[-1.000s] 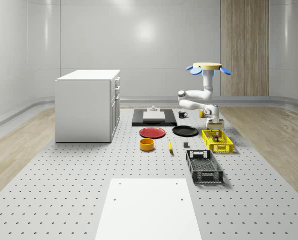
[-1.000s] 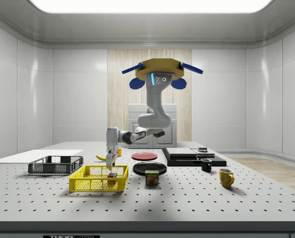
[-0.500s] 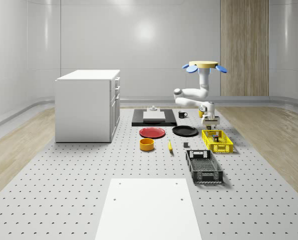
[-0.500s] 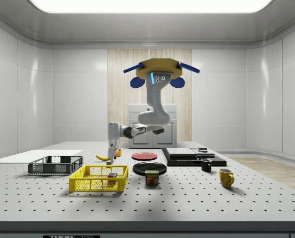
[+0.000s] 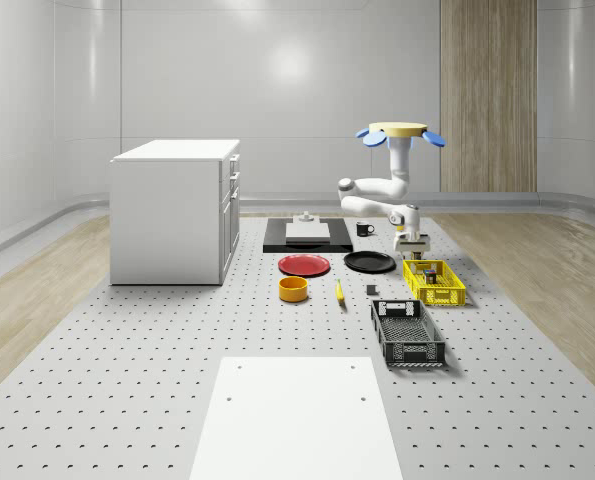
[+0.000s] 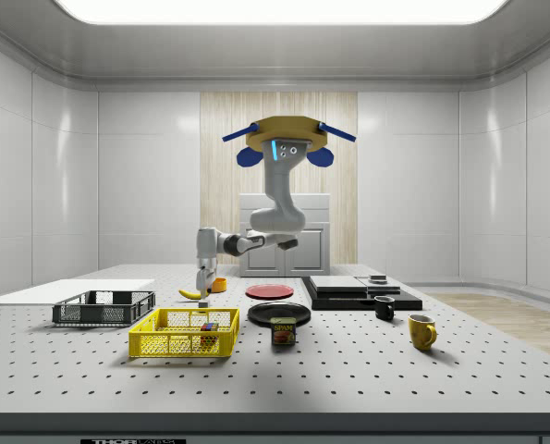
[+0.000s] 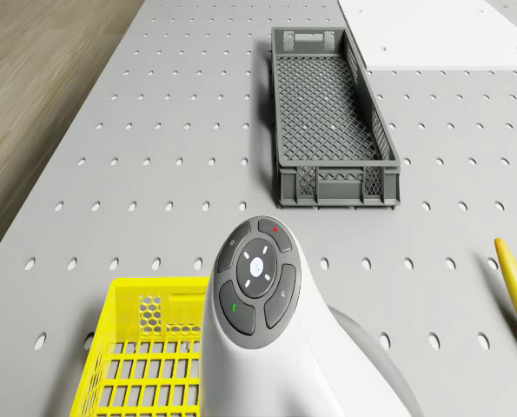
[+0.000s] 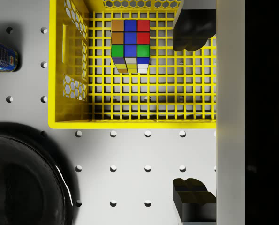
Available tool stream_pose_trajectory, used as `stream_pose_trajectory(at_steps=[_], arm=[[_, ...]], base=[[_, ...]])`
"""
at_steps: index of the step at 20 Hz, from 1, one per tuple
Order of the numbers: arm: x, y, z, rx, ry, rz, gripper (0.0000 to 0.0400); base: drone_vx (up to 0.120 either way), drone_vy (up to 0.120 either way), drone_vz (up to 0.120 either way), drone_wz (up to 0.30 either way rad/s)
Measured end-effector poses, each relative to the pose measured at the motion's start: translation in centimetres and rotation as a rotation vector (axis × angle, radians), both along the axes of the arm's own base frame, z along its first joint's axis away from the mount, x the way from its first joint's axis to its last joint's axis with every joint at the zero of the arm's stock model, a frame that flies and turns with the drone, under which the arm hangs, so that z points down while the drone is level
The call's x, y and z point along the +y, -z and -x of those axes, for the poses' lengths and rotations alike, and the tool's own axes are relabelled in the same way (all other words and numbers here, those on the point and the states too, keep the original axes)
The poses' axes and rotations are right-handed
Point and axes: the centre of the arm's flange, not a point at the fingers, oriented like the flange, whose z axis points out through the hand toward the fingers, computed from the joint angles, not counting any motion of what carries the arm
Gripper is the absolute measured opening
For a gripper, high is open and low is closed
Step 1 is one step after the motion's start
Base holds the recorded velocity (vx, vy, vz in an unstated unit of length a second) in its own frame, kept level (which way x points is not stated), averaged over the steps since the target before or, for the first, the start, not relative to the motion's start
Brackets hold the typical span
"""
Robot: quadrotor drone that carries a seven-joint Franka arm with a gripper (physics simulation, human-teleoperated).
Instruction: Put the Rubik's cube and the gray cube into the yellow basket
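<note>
Lifted clear of yellow mesh basket [image 8: 130, 119], two-finger gripper [image 8: 193, 117] spread and empty; multicoloured Rubik's cube [image 8: 130, 44] left inside at twelve o'clock, ready for next fetch.

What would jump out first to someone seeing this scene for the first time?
The drone hovers above the table near the black plate, its white arm reaching down so the gripper hangs over one end of the yellow basket, fingers apart and holding nothing. Inside the basket lies the Rubik's cube. A dark gray crate sits just beyond the basket.
</note>
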Motion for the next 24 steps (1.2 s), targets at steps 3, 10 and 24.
stream_pose_trajectory(at_steps=[3, 10, 24], arm=[[0.0, 0.01, 0.0, 0.0, 0.0, 0.0, 0.04], [0.0, 0.01, 0.0, 0.0, 0.0, 0.0, 0.04], [0.0, 0.01, 0.0, 0.0, 0.0, 0.0, 0.04]], base=[[0.12, -0.12, 0.0, 0.0], [0.12, -0.12, 0.0, 0.0], [0.083, -0.12, 0.0, 0.0]])
